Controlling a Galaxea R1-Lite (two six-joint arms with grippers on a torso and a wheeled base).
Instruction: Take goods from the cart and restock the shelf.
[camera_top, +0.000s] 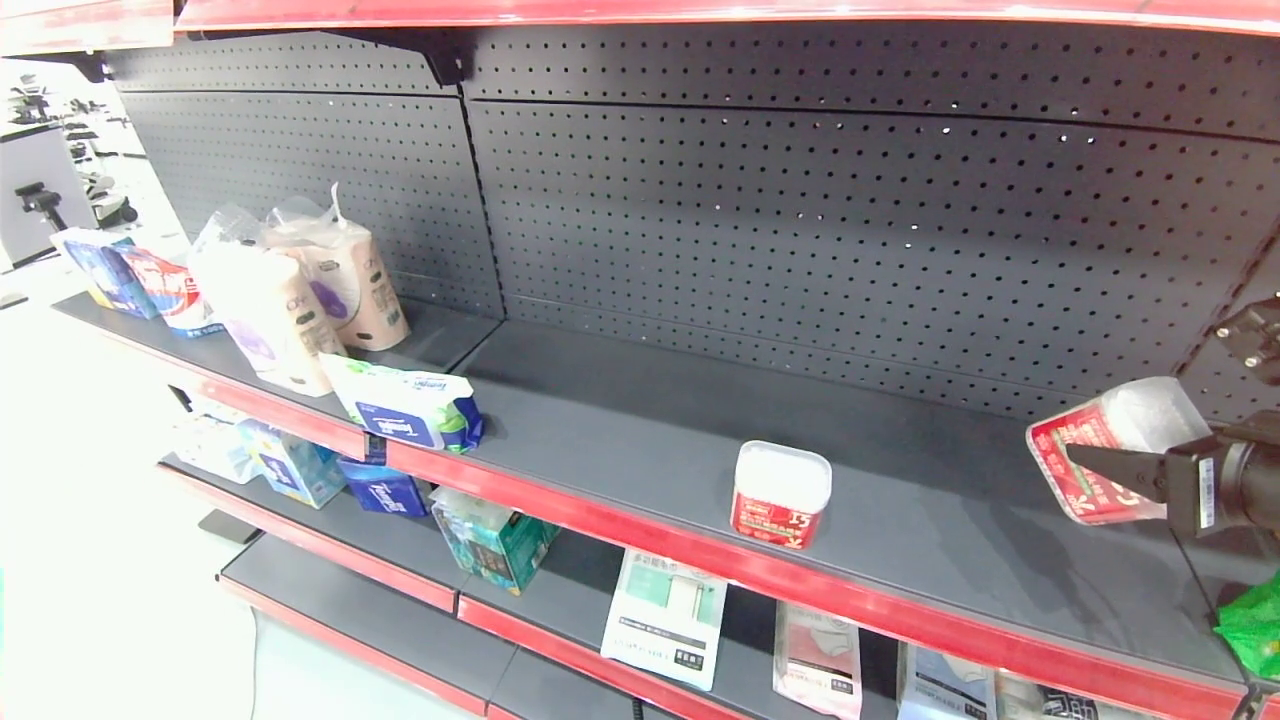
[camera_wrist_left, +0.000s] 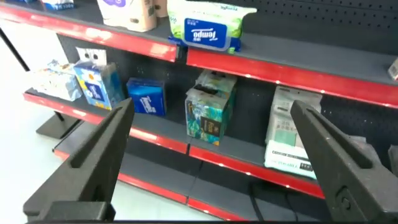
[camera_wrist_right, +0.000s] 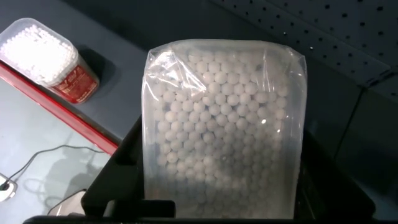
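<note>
In the head view the right tool (camera_top: 1090, 462) is at the right end of the middle shelf (camera_top: 620, 420), pinching a held tub (camera_top: 1130, 420) with a red label. The tub is tipped on its side in the air, above the shelf board and clear of it. A matching tub (camera_top: 781, 494) stands upright on the same board, close behind the red front rail (camera_top: 620, 525) and well apart from the held one. The step appears to be placing, and it would go best if the held tub is first brought upright, lowered beside its twin with a gap left between them, and set fully behind the rail so that it cannot tip off. The board to the right of the twin is bare, so there is room to come down without brushing it. In the left wrist view the left tool (camera_wrist_left: 211, 109) has its fingers (camera_wrist_left: 102, 143) spread wide with nothing between them. It faces the lower shelves, where a teal box (camera_wrist_left: 210, 112) and a blue pack (camera_wrist_left: 147, 96) stand, and it is best kept clear of them. In the right wrist view the held tub sits between dark fingers on both sides, with small white round heads showing through its clear wall. That wall looks smooth and possibly slippery, so I would let go only once the base rests flat.
</note>
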